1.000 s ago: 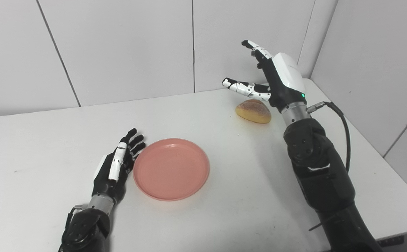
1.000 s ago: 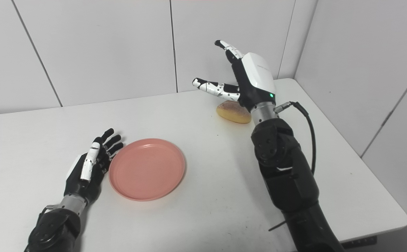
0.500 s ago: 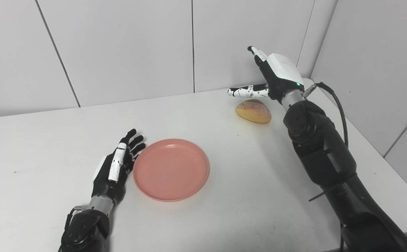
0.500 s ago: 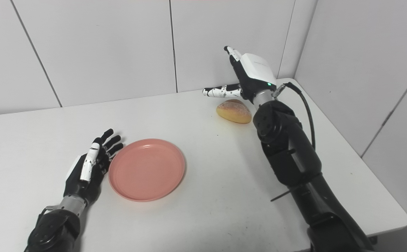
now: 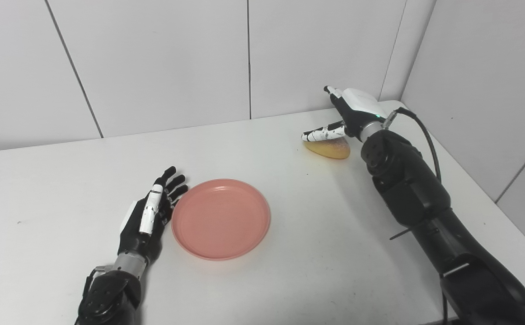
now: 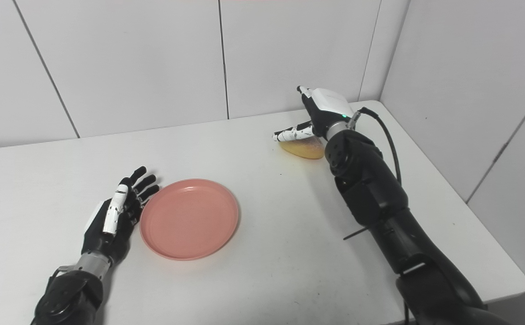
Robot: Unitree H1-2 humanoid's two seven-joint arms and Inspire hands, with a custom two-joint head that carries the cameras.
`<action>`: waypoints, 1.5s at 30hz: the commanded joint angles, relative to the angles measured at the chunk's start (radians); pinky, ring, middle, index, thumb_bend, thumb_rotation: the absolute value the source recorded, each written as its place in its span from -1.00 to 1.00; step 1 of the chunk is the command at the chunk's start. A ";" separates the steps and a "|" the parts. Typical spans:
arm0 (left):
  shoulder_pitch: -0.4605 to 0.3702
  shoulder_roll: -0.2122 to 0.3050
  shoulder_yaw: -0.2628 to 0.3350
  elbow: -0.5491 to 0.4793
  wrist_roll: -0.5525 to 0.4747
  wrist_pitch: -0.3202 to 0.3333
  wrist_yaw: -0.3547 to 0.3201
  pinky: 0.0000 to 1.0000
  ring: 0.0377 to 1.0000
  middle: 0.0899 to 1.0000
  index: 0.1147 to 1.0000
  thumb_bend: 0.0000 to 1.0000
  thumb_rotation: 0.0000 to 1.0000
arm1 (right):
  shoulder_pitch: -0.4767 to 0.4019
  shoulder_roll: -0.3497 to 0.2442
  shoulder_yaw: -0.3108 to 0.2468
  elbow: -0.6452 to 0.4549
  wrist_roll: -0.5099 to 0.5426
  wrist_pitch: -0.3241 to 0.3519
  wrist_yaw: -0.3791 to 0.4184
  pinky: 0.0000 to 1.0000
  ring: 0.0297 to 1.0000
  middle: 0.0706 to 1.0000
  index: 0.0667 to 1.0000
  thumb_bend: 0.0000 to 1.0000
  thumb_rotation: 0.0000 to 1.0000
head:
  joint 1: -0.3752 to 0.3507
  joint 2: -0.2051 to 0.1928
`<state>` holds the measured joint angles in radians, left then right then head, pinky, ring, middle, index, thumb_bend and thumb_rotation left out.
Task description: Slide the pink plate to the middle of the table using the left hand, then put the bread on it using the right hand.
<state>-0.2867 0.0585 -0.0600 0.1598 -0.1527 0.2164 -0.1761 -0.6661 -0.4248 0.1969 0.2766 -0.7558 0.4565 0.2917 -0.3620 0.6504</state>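
Where the white table point(image 5: 289, 280) nears its far right corner, the bread point(image 5: 330, 148) lies as a small golden-brown roll with a paler, yellowish lower edge. The right hand point(image 5: 350, 113) is over it with fingers spread apart, the thumb point(image 5: 323, 133) stretched across the top of the roll; it grasps nothing that can be seen. Whether the thumb touches the crust or only crosses in front of it cannot be told. The top and right part of the bread are hidden behind the thumb and wrist.

The pink plate point(image 5: 221, 218) is round, shallow and plain, with a low raised rim, and sits near the middle of the table, left of centre. The left hand point(image 5: 150, 214) rests on its edge on the table just beside the plate's left rim, fingers straight and loosely apart, holding nothing. Its fingertips point(image 5: 177, 180) lie close to the rim; contact is unclear. Both forearms are cut off by the bottom edge.
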 commanded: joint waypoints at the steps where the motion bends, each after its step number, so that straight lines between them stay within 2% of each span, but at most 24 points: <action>1: 0.021 0.008 -0.001 -0.005 0.008 0.052 0.000 0.76 0.77 0.79 0.78 -0.34 1.00 | -0.065 -0.029 0.004 0.001 -0.012 -0.004 -0.033 0.68 0.88 0.95 0.92 0.85 0.10 | 0.001 0.001; 12: 0.023 0.010 -0.001 -0.013 0.008 0.058 -0.003 0.77 0.77 0.79 0.78 -0.31 1.00 | -0.074 -0.032 0.015 0.086 0.012 -0.016 -0.064 0.69 0.89 0.94 0.91 0.90 0.13 | 0.006 0.012; 25: 0.023 0.012 -0.004 -0.011 0.011 0.056 -0.004 0.77 0.77 0.79 0.77 -0.31 1.00 | -0.082 -0.029 0.021 0.172 0.057 -0.032 -0.118 0.62 0.86 0.91 0.87 0.86 0.01 | 0.007 0.017; 28: 0.023 0.013 -0.006 -0.016 0.013 0.062 -0.003 0.76 0.77 0.79 0.78 -0.31 1.00 | -0.089 -0.025 0.028 0.201 0.058 -0.029 -0.140 0.44 0.72 0.82 0.82 0.86 0.00 | 0.008 0.018; 31: 0.025 0.012 -0.006 -0.024 0.013 0.068 0.000 0.76 0.77 0.79 0.78 -0.31 1.00 | -0.099 -0.023 0.042 0.224 0.051 -0.022 -0.154 0.32 0.61 0.74 0.78 0.87 0.02 | 0.008 0.019; 34: 0.025 0.014 -0.007 -0.027 0.009 0.071 -0.006 0.76 0.77 0.79 0.79 -0.31 1.00 | -0.101 -0.014 0.033 0.239 0.073 -0.034 -0.173 0.26 0.55 0.69 0.72 0.86 -0.04 | 0.010 0.022; 37: 0.025 0.013 -0.006 -0.028 0.008 0.073 -0.006 0.77 0.78 0.80 0.79 -0.32 1.00 | -0.103 -0.010 0.035 0.256 0.091 -0.051 -0.187 0.38 0.64 0.71 0.70 0.86 -0.09 | 0.011 0.024; 42: 0.024 0.012 -0.006 -0.028 0.009 0.074 -0.006 0.76 0.77 0.79 0.79 -0.31 1.00 | -0.104 -0.004 0.041 0.269 0.106 -0.059 -0.198 0.47 0.70 0.75 0.72 0.85 -0.13 | 0.012 0.024; 45: 0.024 0.010 -0.006 -0.023 0.012 0.075 -0.001 0.74 0.76 0.79 0.78 -0.30 1.00 | -0.104 0.010 0.020 0.283 0.140 -0.064 -0.219 0.53 0.73 0.76 0.72 0.84 -0.23 | 0.018 0.026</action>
<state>-0.2745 0.0594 -0.0636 0.1270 -0.1533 0.2498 -0.1769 -0.7111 -0.4108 0.2331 0.5709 -0.6268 0.4263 0.1079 -0.3436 0.6765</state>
